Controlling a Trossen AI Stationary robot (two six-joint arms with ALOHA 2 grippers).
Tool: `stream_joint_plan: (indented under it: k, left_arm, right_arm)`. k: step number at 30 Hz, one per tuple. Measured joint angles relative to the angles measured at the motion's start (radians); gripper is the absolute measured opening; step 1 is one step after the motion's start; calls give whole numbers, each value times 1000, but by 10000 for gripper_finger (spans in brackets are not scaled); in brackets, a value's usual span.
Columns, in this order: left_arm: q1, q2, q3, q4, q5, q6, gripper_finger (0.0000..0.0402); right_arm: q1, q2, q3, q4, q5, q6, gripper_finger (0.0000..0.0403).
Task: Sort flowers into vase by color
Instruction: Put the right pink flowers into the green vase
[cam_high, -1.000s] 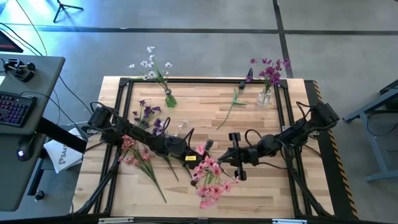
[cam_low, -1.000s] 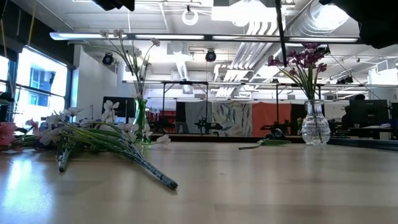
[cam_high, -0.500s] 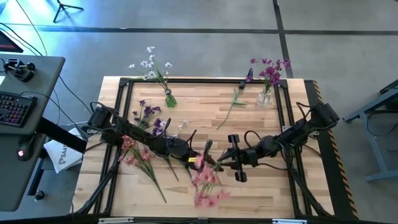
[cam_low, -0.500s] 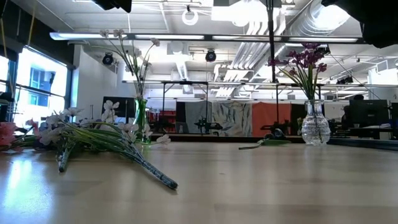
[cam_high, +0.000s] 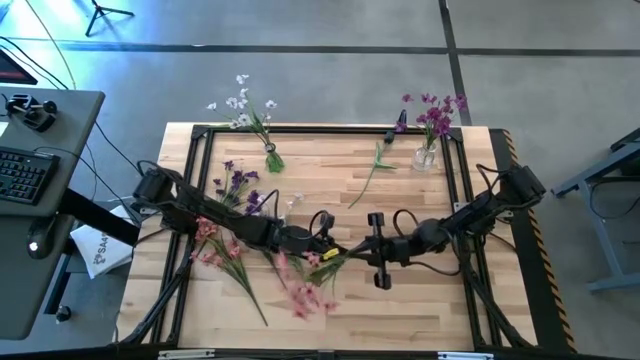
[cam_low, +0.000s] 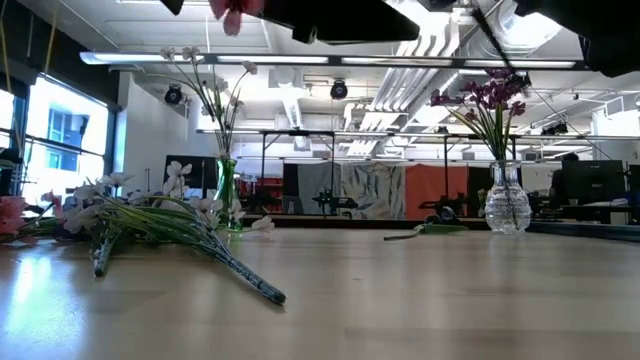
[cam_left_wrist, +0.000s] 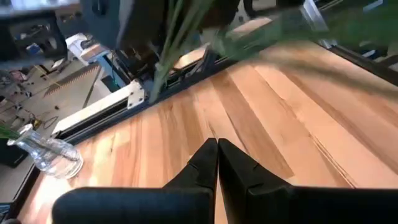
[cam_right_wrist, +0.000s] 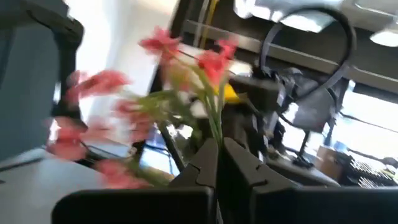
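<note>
My right gripper (cam_high: 352, 256) is over the table's middle, shut on a bunch of pink flowers (cam_high: 300, 291) whose blossoms (cam_right_wrist: 155, 81) spread beyond its fingers. My left gripper (cam_high: 322, 243) is right beside it, shut (cam_left_wrist: 217, 155) and holding nothing. The bunch's green stems (cam_left_wrist: 186, 31) pass in front of the left gripper. White flowers stand in a green vase (cam_high: 271, 155), purple ones in a clear vase (cam_high: 425, 155). Loose purple sprigs (cam_high: 238, 185) and pink sprigs (cam_high: 220, 250) lie on the table by the left arm. My right gripper pinches the pink bunch by its green stems (cam_right_wrist: 215, 132) between its two fingers. It comes from the table's right side, roughly level. The bunch is lifted clear of the table. Its blossoms (cam_high: 303, 295) point toward the near left, and one shows high up (cam_low: 235, 15).
A single green sprig (cam_high: 372, 170) lies near the purple vase. Loose white flowers lie on the table near the left arm. A black frame (cam_high: 330, 130) borders the tabletop. A desk with a keyboard (cam_high: 20, 175) is off the left edge.
My right gripper has stayed about where it was, and my left one has turned. The pink bunch has swung, so its blossoms have moved from the near side of the gripper to its near left. In the low view a pink blossom and dark arm parts have come into the top.
</note>
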Motion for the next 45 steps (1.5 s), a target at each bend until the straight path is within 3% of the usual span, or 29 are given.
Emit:
stream_joint_plan:
  k: [5,8,10,15,19,23,31,37,40,45]
  left_arm:
    - [35,-8,-19,-102,-11,-34,0]
    - [75,-7,-91,-64,5,-61,0]
    - [105,-7,-163,68,71,-63,0]
    - [162,-6,-312,619,328,5,0]
    - [169,-7,-316,780,417,136,18]
    - [169,-7,-252,762,482,155,68]
    - [170,-6,-155,660,427,217,174]
    - [180,-6,-98,583,461,262,187]
    - [181,-6,-66,540,522,246,185]
    - [181,-6,-26,488,536,169,184]
  right_arm:
    - [6,0,0,6,103,16,2]
    - [15,0,0,70,120,-2,1]
    - [23,0,0,125,93,-27,1]
    - [17,-2,24,148,-78,-46,1]
    - [-4,-1,70,150,-174,-56,1]
    - [-35,-1,104,147,-251,-75,0]
    - [-116,-1,140,132,-409,-21,0]
    - [-162,-1,159,110,-573,26,0]
    - [-177,0,162,78,-591,25,0]
    - [-199,0,162,53,-594,24,0]
